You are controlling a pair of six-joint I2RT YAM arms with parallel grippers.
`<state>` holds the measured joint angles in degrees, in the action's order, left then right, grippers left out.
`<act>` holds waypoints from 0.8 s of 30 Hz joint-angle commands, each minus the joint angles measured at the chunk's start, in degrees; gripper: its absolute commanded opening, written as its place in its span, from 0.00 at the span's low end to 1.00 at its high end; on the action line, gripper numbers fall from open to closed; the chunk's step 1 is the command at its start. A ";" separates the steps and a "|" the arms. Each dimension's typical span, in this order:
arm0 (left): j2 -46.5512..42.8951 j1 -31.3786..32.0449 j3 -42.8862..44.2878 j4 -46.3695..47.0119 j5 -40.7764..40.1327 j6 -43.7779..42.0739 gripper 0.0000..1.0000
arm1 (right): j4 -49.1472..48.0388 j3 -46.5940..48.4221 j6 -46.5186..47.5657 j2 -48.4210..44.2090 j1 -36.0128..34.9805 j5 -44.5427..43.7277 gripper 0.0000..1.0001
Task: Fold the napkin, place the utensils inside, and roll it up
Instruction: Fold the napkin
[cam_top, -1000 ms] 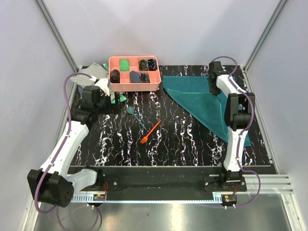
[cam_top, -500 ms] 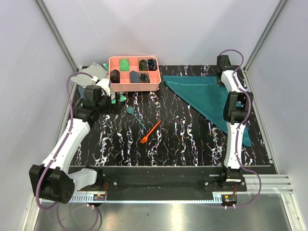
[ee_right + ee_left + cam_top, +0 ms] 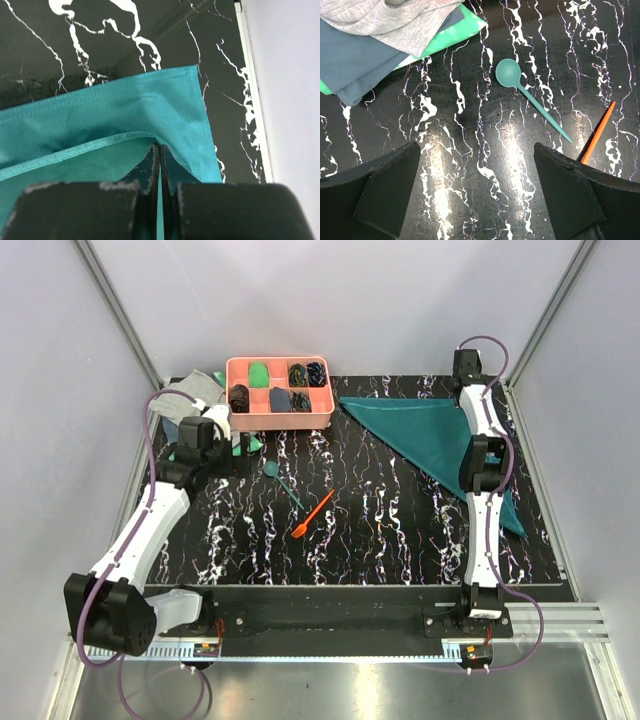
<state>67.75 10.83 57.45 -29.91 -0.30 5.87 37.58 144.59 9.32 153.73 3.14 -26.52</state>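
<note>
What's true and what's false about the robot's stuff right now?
1. The right gripper pinches the napkin. True.
2. The spoon and fork lie outside the napkin. True.
3. The left gripper is open. True.
4. The left gripper holds the spoon. False: it holds nothing.
5. The napkin is rolled up. False: it lies flat, folded into a triangle.

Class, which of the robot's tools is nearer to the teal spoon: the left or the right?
Left. The left tool hangs open just short of the spoon. The right tool is far off at the far right corner of the table, shut on the napkin.
</note>
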 commanded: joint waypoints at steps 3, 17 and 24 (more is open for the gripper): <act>0.63 -0.28 0.12 2.05 -1.37 -0.95 0.99 | -0.67 5.87 0.78 3.33 0.91 -1.78 0.00; 1.78 -0.37 0.38 1.87 -1.55 -1.21 0.99 | -4.97 8.42 1.31 5.52 1.52 -3.09 0.00; 2.39 -0.37 0.64 1.70 -1.37 -1.12 0.99 | -6.90 10.01 3.33 7.11 1.87 -4.06 0.00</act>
<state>69.63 10.79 57.45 -29.95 -0.54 5.78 33.98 151.63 10.74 159.74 4.45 -28.03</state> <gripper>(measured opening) 0.987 0.010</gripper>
